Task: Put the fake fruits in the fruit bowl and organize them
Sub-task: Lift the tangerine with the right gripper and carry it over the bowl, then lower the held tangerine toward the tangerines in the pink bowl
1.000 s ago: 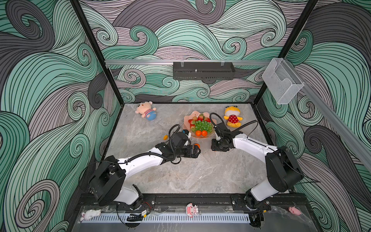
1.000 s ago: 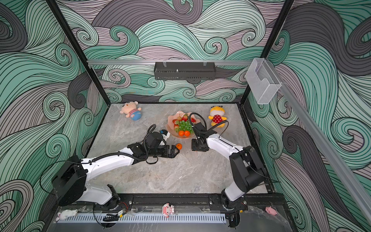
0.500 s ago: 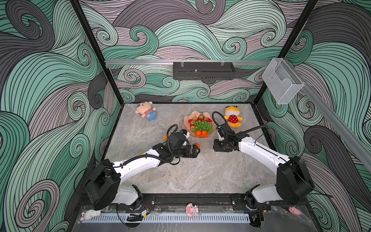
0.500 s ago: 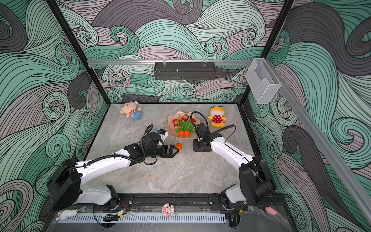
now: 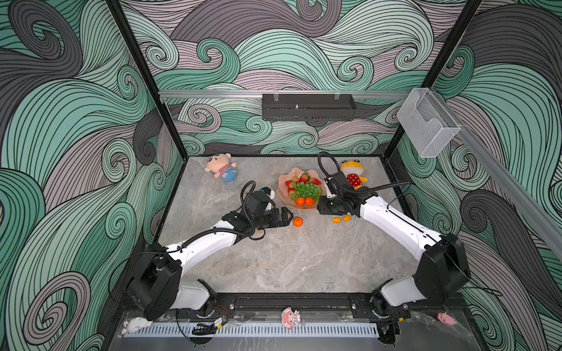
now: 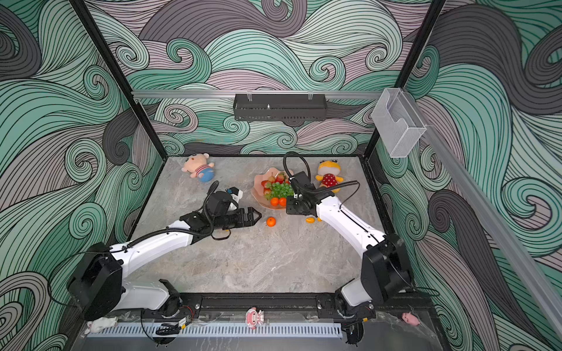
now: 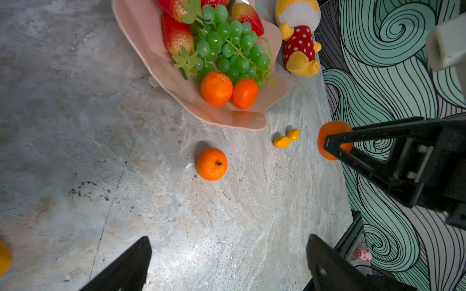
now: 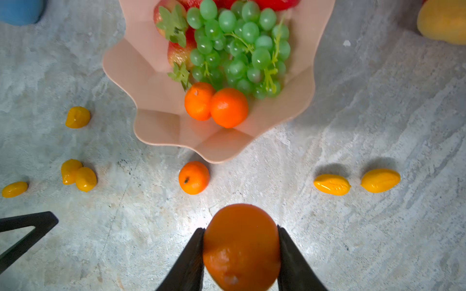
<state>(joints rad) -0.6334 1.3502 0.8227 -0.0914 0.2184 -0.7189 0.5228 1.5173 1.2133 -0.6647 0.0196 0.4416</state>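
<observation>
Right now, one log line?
right gripper: shut on tangerine | left gripper: open | bowl: grapes, strawberries | loose tangerine, kumquats on table

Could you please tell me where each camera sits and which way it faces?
Both top views: high in front, looking down on the grey marbled table; left arm and right arm show.
Left wrist: behind the open left gripper, facing the salmon-pink scalloped fruit bowl; fingers show.
Right wrist: behind the right gripper, facing that bowl; fingers clamp a round orange plastic tangerine.
Shared: both wrist views show the loose tangerine.
</observation>
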